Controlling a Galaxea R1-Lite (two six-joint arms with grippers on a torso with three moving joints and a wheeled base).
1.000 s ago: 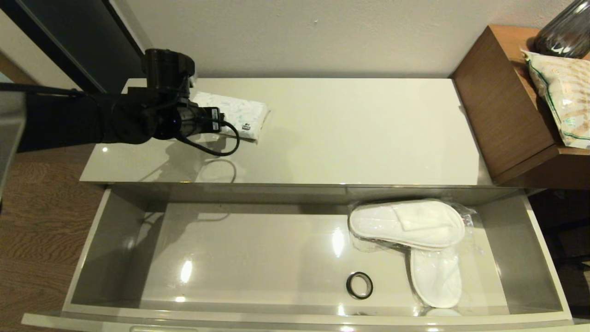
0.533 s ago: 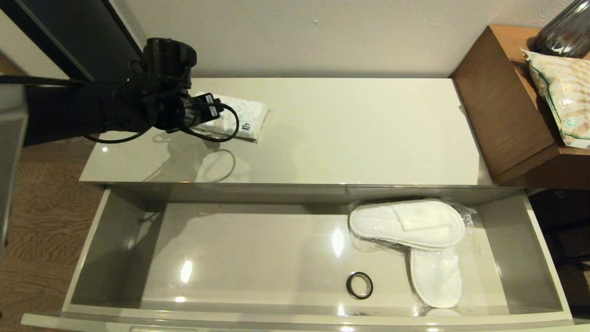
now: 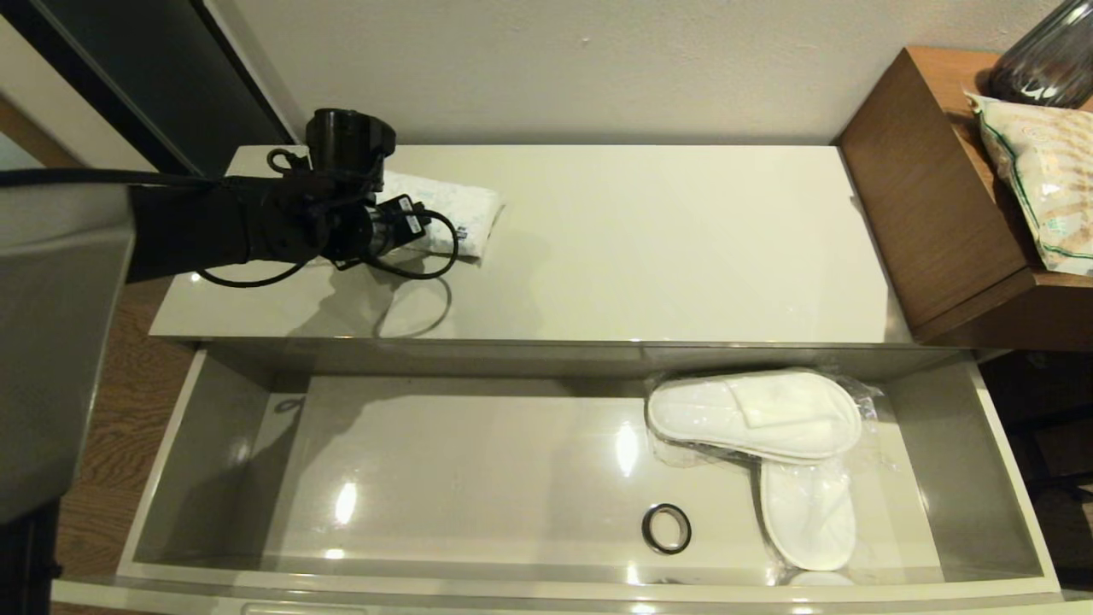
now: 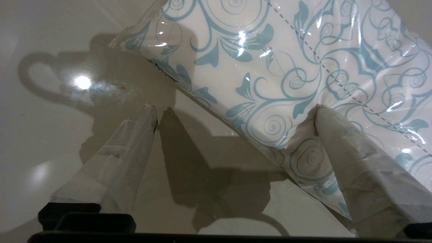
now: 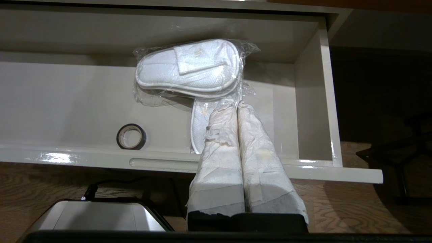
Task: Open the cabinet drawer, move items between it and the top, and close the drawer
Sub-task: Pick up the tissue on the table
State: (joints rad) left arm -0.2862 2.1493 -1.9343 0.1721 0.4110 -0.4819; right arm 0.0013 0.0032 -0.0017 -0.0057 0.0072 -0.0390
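The tissue pack (image 3: 465, 215), white with blue-green swirls, lies at the back left of the glossy cream top (image 3: 666, 248). My left gripper (image 4: 234, 108) is open and straddles the near edge of the tissue pack (image 4: 270, 67). One fingertip (image 4: 329, 125) dents the wrapper and the other fingertip (image 4: 141, 123) rests on the bare top. The cabinet drawer (image 3: 470, 478) stands pulled out. At its right end lie bagged white slippers (image 3: 756, 414) and a black tape roll (image 3: 666, 529). My right gripper (image 5: 234, 104) is shut and empty, parked in front of the drawer's front edge (image 5: 162, 163), outside the head view.
A brown wooden side unit (image 3: 931, 196) adjoins the top on the right, carrying a beige green-edged bag (image 3: 1037, 179) and a dark vase (image 3: 1046, 60). The wall runs close behind the top. In the right wrist view, the slippers (image 5: 189, 67) and tape roll (image 5: 131, 136) show.
My left arm has swung right and lowered its wrist over the tissue pack's near end. The pack, the drawer and its contents have stayed put.
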